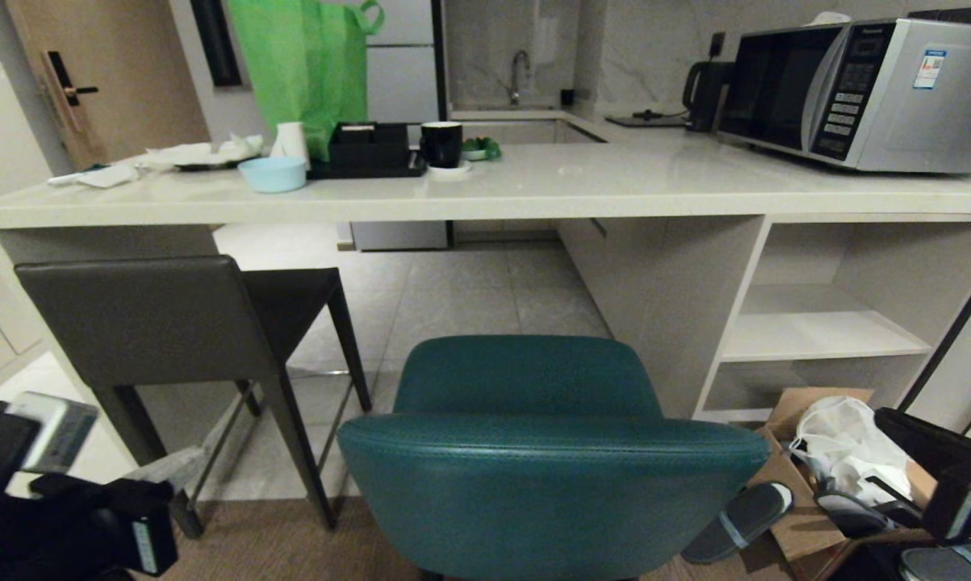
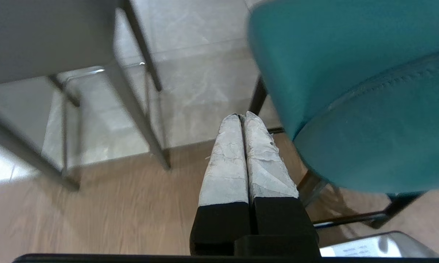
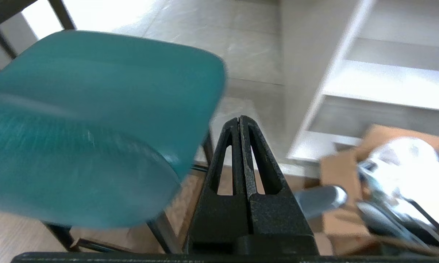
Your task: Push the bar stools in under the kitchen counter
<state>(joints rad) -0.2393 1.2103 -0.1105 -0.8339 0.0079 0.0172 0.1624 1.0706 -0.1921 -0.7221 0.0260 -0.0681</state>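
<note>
Both end effectors are being held low, fingers pressed together with nothing between them. Left end effector [image 2: 241, 116] is being kept over the wood floor, in the gap between the two stools; right end effector [image 3: 239, 117] is being kept just beside the teal stool's right side, touching nothing.

Teal stool [image 1: 550, 452] is being seen nearest, curved back toward the robot, seat standing out clear of the table [image 1: 533, 190] edge, opposite the open bay. Dark grey stool [image 1: 162, 323] is standing to its left, boxy back facing outward, seat reaching toward the table edge; how far under cannot be told.

Pale slab top of the table is being supported by whitish side panels, with open white shelves [image 1: 824, 331] at right. On the top are being carried a microwave [image 1: 856, 93], a black mug [image 1: 441, 144], a light blue bowl [image 1: 273, 173], a black tray [image 1: 368, 149] and a green bag [image 1: 303, 64].

On the floor at right, a cardboard box [image 1: 808, 484] with a white bag and slippers is lying.
</note>
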